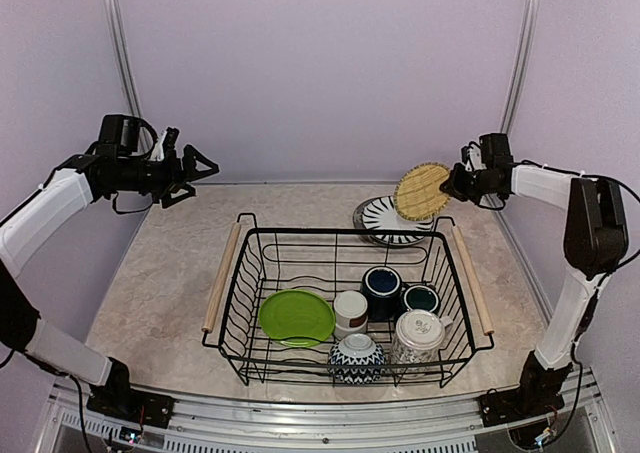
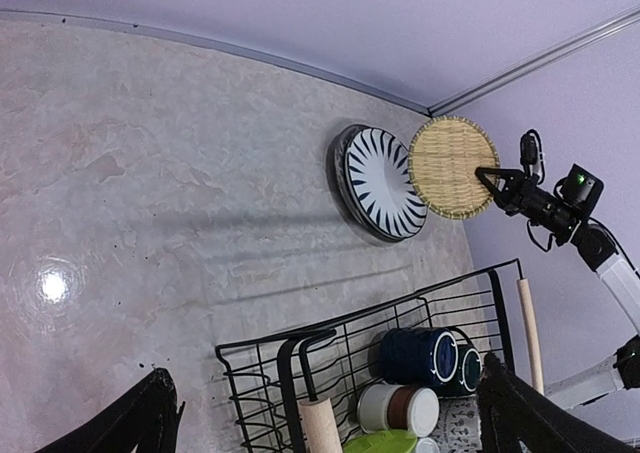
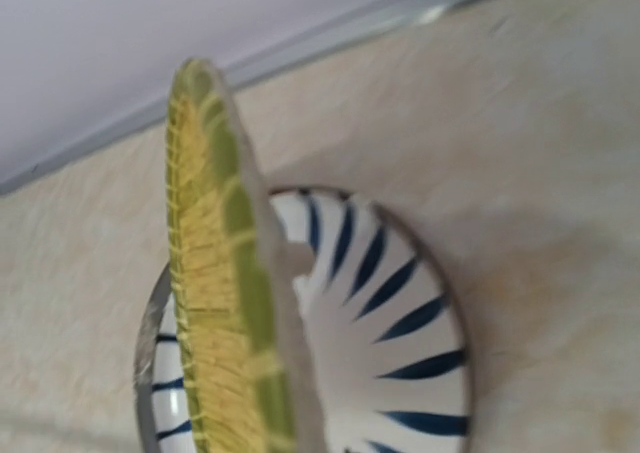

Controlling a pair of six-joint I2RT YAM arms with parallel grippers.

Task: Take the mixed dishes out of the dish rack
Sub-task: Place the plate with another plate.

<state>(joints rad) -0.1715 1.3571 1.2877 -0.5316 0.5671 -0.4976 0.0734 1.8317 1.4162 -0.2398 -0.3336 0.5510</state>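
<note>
The black wire dish rack [image 1: 340,231] holds a lime-green plate [image 1: 296,316], a white cup [image 1: 350,311], a dark blue mug [image 1: 381,288], a teal mug [image 1: 420,298], a white patterned cup [image 1: 418,335] and a blue-white patterned bowl [image 1: 357,358]. Behind it, the striped plate [image 1: 385,223] lies on the table. My right gripper [image 1: 452,186] is shut on the rim of the woven yellow plate [image 1: 421,191], holding it on edge just above the striped plate [image 3: 400,353]. High over the table's left side, my left gripper [image 1: 195,178] is open and empty.
Wooden rod handles [image 1: 221,278] [image 1: 472,278] run along the rack's short sides. Bare marble tabletop [image 1: 165,273] lies left of the rack and behind it. Lilac walls close the back and both sides.
</note>
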